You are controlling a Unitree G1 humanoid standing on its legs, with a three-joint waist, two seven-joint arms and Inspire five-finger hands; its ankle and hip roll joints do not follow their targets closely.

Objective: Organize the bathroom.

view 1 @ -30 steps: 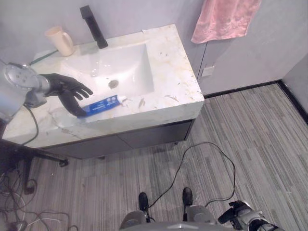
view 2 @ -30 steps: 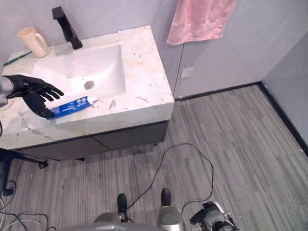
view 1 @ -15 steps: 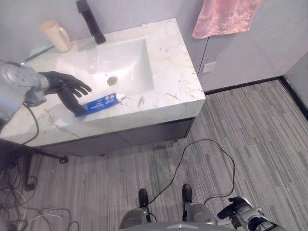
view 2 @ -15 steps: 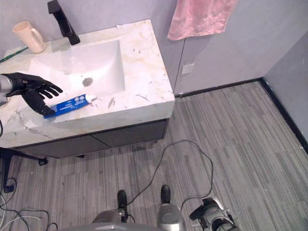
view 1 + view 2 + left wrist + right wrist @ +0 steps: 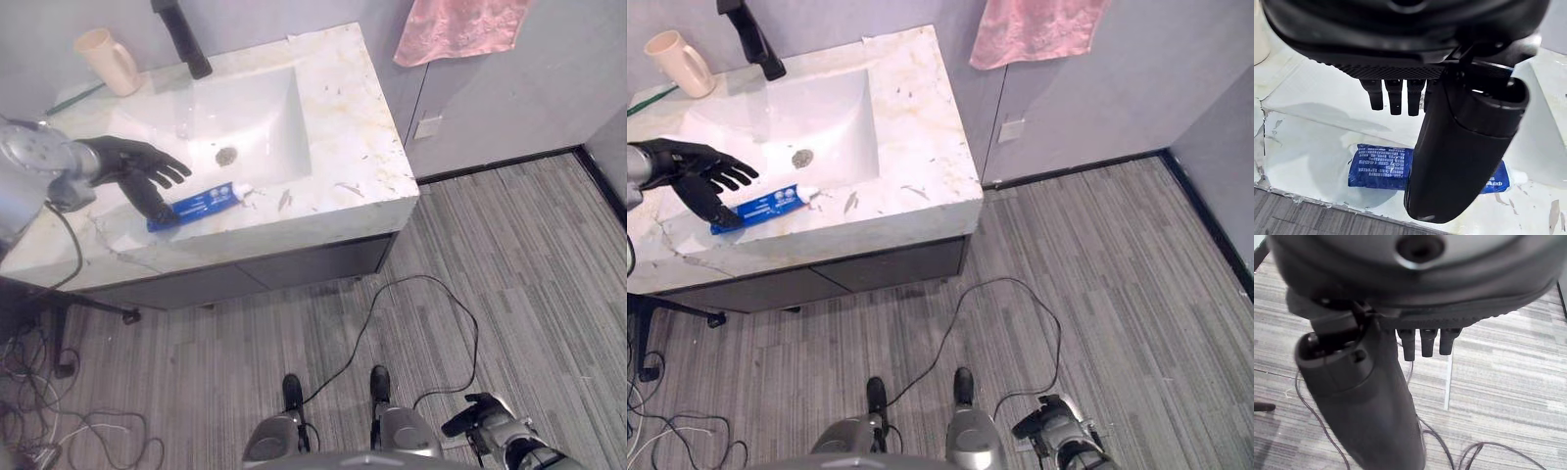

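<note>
The blue toothpaste tube lies flat on the marble counter, along the front edge of the white sink basin, its white cap end pointing toward the robot's right; the left hand hangs over the tube's flat tail end with its fingers spread and relaxed — wide, holding nothing; the thumb reaches down toward the tube, and in the left wrist view it crosses in front of the tube, though whether it touches cannot be told. At the back of the counter stand a black faucet and, further to the left, a cream mug; a green toothbrush lies just beside the mug. A pink towel hangs on the wall to the right of the counter. The right hand hangs low over the striped grey floor — well apart from the counter; its fingers hang straight and relaxed, empty.
</note>
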